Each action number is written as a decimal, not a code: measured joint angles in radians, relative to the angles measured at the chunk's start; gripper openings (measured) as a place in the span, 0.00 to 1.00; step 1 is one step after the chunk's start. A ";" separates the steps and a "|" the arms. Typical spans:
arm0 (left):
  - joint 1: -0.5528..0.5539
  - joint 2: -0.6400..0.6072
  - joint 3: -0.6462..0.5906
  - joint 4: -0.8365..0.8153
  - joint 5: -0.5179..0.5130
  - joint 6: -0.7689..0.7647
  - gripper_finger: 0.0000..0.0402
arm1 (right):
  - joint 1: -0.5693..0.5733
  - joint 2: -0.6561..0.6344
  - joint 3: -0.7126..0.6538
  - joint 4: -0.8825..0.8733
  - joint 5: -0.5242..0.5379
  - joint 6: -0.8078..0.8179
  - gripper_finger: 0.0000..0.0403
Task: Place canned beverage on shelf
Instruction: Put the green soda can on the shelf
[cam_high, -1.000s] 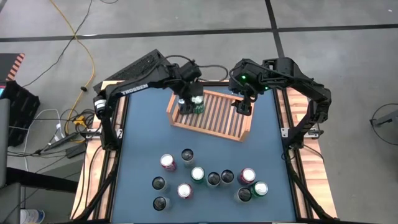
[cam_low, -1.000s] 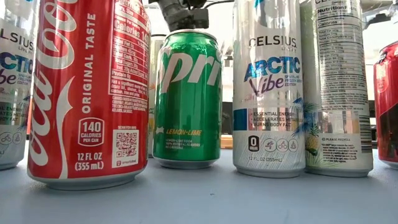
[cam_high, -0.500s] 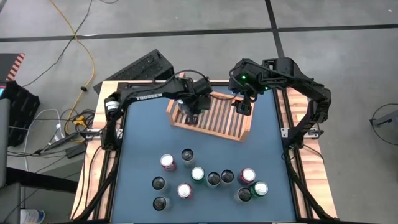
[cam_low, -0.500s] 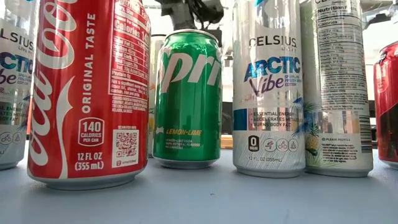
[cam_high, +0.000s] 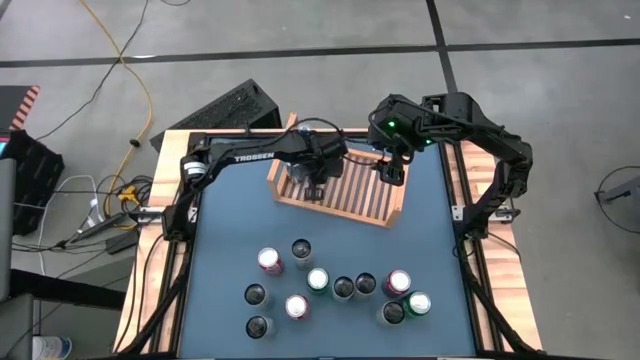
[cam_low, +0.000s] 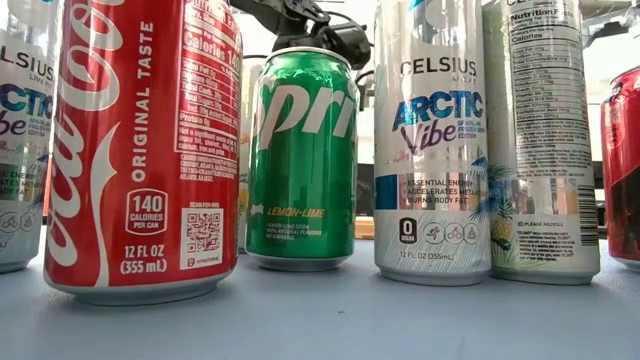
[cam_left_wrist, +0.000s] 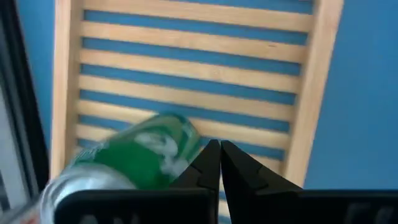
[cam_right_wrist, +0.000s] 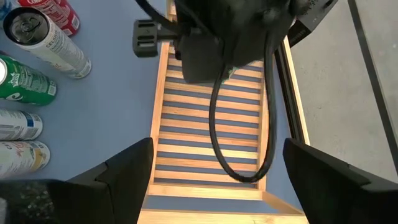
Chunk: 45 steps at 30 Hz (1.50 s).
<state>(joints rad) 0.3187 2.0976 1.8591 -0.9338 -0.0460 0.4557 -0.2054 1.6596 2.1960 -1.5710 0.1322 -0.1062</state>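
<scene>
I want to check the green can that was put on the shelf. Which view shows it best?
The left wrist view: the green can sits on the shelf beside shut jaws. In the high and right wrist views the left arm hides it; the low view doesn't show it.

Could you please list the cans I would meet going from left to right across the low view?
Tall red Coca-Cola can → green Sprite can → white Celsius Arctic Vibe can → tall white can showing its nutrition label

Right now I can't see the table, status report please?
Left gripper shut, empty, over shelf. Green can on shelf beside it. Right gripper open, above shelf. Other cans wait on table.
</scene>
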 joint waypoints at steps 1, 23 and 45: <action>0.001 0.004 -0.001 -0.007 0.001 0.001 0.00 | 0.000 0.000 0.000 0.000 0.000 0.000 0.85; 0.056 0.033 -0.001 0.022 -0.082 0.030 0.00 | 0.000 0.000 0.000 0.000 0.000 -0.019 0.85; 0.128 0.032 -0.001 0.080 -0.145 0.049 0.00 | 0.000 0.000 0.000 0.000 0.000 -0.026 0.85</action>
<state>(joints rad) 0.4469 2.1296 1.8584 -0.8542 -0.1914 0.5048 -0.2053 1.6596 2.1960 -1.5711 0.1320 -0.1322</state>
